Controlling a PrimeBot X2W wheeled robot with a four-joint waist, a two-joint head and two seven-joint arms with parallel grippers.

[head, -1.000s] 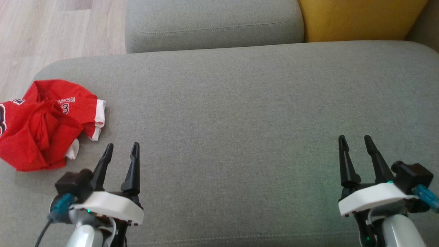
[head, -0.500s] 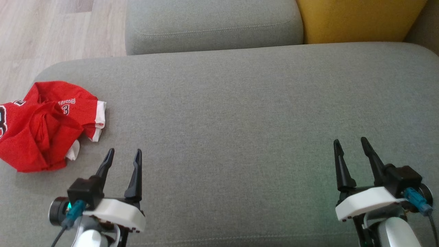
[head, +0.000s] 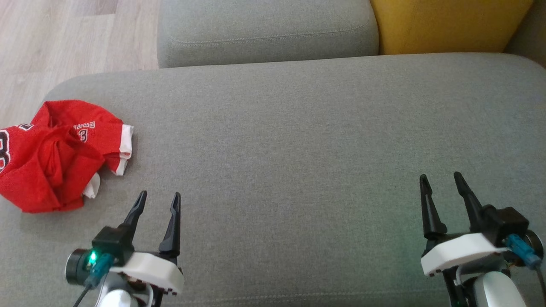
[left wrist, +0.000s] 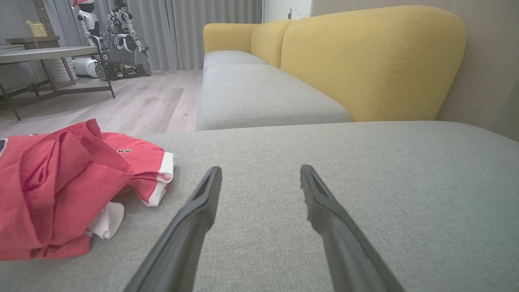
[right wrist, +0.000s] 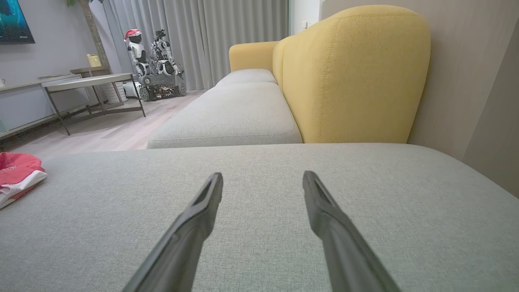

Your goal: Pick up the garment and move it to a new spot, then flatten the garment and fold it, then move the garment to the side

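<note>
A crumpled red garment (head: 55, 155) with white trim is being shown at the left edge of the head view. It is lying on the far left corner of a wide grey sofa cushion (head: 298, 136). Lettering is being displayed on its folds, too creased to be read.

The left gripper (head: 159, 195) is being held at the lower left of the frame, just below and to the right of the garment and apart from it. Its two dark fingers are being kept spread, with nothing between them. The right gripper (head: 439, 175) is being held at the lower right, well apart from the garment, its jaws likewise being kept open and empty. Both pairs of fingers are being pointed up the frame over bare grey fabric; whether they are touching it cannot be told.

In the left wrist view the garment is being shown at the lower left, a white-edged sleeve being turned toward the centre. In the right wrist view a red and white edge of it is being caught at the far left.

A second grey cushion (head: 264, 30) and a yellow backrest (head: 448, 23) are being framed along the top of the head view, with pale wooden floor (head: 64, 38) at the upper left. A table (left wrist: 44, 52), grey curtains (left wrist: 202, 28) and a parked robot in a red hat (right wrist: 136, 44) are being glimpsed in the upper left of the wrist views.
</note>
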